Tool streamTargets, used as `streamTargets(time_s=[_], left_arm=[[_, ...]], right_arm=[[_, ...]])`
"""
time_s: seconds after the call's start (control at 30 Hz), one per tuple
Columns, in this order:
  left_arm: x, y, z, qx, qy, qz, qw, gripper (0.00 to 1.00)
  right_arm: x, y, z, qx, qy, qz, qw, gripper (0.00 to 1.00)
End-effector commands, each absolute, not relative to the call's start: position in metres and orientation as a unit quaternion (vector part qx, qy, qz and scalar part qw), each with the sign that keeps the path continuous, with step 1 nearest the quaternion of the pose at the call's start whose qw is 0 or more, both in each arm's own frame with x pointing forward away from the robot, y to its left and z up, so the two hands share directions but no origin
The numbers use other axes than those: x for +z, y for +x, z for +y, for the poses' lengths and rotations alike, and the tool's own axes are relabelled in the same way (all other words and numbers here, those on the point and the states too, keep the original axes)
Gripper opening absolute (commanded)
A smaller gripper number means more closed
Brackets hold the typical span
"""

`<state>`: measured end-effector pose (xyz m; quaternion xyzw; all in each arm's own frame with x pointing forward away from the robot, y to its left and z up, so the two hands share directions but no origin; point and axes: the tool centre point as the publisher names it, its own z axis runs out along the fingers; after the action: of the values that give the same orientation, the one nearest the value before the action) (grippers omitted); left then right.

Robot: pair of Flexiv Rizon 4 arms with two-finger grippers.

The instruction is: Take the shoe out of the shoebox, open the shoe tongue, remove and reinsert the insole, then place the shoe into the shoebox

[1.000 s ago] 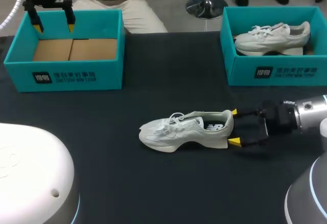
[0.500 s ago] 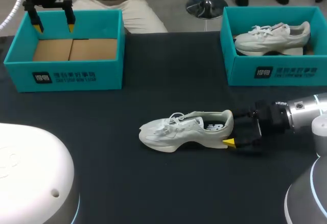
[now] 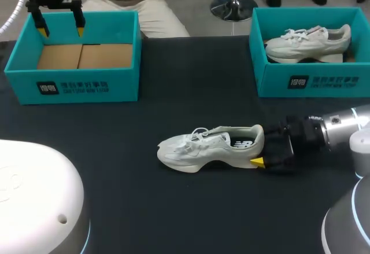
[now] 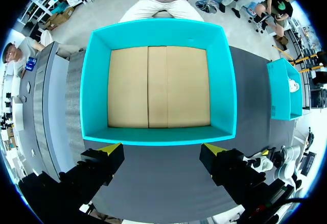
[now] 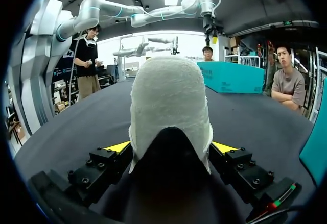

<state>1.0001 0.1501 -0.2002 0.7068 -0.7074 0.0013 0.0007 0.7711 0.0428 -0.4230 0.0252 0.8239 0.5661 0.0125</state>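
A white sneaker [image 3: 211, 147] lies on the black table, toe to the left, heel toward my right arm. My right gripper [image 3: 260, 145] is at the heel and open, one finger on each side of it; only the near yellow tip shows in the head view. In the right wrist view the heel [image 5: 168, 96] fills the space between the fingers of the right gripper [image 5: 171, 146]. My left gripper [image 3: 60, 29] hangs open over the near part of the empty teal shoebox [image 3: 75, 86]. The left wrist view looks down past the left gripper [image 4: 162, 150] into that shoebox [image 4: 227, 81].
A second teal shoebox [image 3: 312, 83] at the back right holds another white sneaker [image 3: 306, 43]. Black table surface [image 3: 191, 80] stretches between the two boxes and in front of the sneaker.
My right gripper has slid left toward the sneaker, so its fingers now stand on either side of the heel and the far yellow tip is hidden. The left arm has not moved.
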Motion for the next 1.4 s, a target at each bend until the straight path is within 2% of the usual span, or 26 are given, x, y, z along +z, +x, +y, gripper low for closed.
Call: streamTargets(time_s=[0.03,0.13,0.17,0.2,0.23,0.27,1.17,1.23,1.4], left_arm=[[-0.2,1.0,0.15,0.001,0.707,-0.707,0.001,1.0],[-0.2,1.0,0.15,0.001,0.707,-0.707,0.001,1.0],[-0.2,1.0,0.15,0.001,0.707,-0.707,0.001,1.0],[-0.2,1.0,0.15,0.001,0.707,-0.707,0.001,1.0],[-0.2,1.0,0.15,0.001,0.707,-0.707,0.001,1.0],[-0.2,1.0,0.15,0.001,0.707,-0.707,0.001,1.0],[-0.2,1.0,0.15,0.001,0.707,-0.707,0.001,1.0],[-0.204,0.991,0.138,-0.001,0.698,-0.716,0.027,1.0],[-0.218,0.968,0.1,-0.024,0.693,-0.72,0.035,1.0]], right_arm=[[-0.424,0.774,0.045,0.568,0.024,0.823,0.01,1.0],[-0.425,0.773,0.045,0.571,0.022,0.821,0.01,1.0],[-0.426,0.772,0.045,0.572,0.022,0.82,0.01,0.73],[-0.426,0.772,0.045,0.573,0.022,0.819,0.01,0.38],[-0.427,0.772,0.045,0.573,0.022,0.819,0.01,0.09],[-0.427,0.771,0.045,0.574,0.022,0.819,0.01,0.0],[-0.43,0.769,0.046,0.576,0.028,0.817,0.011,0.0],[-0.43,0.769,0.046,0.576,0.028,0.817,0.011,0.0],[-0.43,0.769,0.046,0.576,0.028,0.817,0.011,0.0]])
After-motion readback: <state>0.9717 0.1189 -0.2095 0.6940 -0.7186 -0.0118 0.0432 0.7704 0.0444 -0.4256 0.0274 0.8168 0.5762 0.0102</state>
